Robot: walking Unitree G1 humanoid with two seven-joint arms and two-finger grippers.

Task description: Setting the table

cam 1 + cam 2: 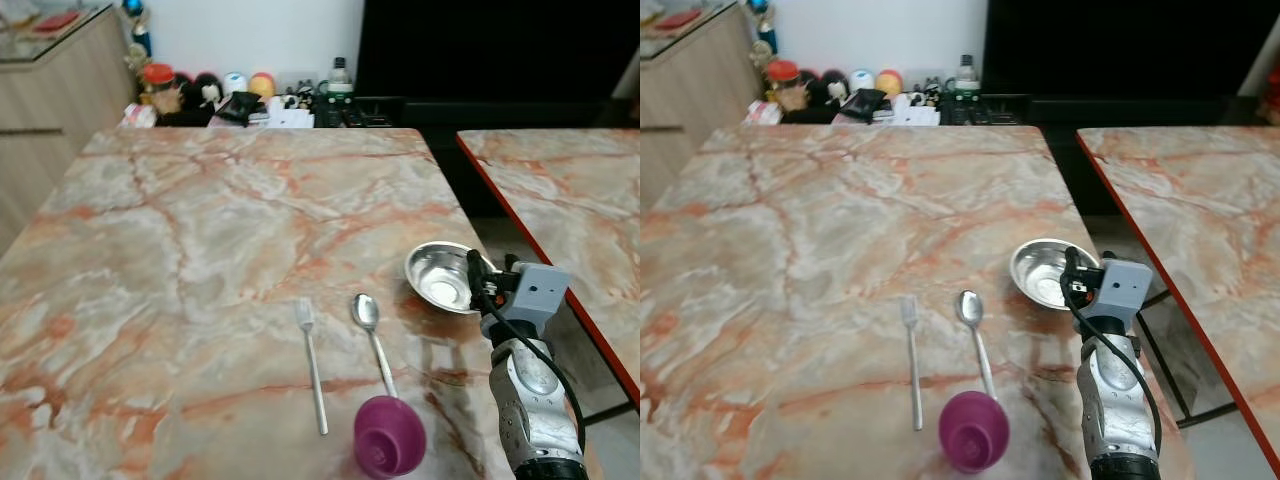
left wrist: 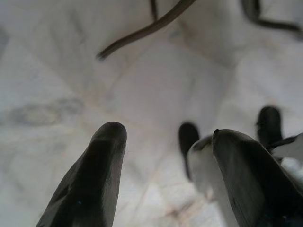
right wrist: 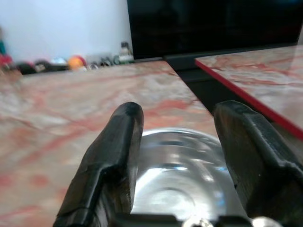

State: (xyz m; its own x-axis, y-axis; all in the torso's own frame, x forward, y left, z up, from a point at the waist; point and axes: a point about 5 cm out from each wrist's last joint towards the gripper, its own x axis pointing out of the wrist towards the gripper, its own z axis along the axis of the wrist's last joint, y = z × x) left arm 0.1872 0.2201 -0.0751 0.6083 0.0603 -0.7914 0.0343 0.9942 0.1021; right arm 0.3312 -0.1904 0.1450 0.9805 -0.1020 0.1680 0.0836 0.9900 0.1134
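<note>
A steel bowl (image 1: 440, 276) sits on the marble table (image 1: 200, 230) near its right edge. My right gripper (image 3: 177, 111) is open at the bowl's near right rim, its fingers (image 3: 118, 142) spread over the bowl (image 3: 175, 175) and holding nothing. A fork (image 1: 312, 362) and a spoon (image 1: 372, 338) lie side by side left of the bowl, handles toward me. A purple cup (image 1: 388, 436) stands upright at the spoon's handle end, near the front edge. My left gripper (image 2: 165, 135) hangs open above a pale floor.
A second marble table with a red edge (image 1: 560, 200) stands to the right across a narrow gap. Toys and bottles (image 1: 240, 95) crowd the far side, and a cabinet (image 1: 50, 80) is at the far left. Dark furniture legs stand on the floor.
</note>
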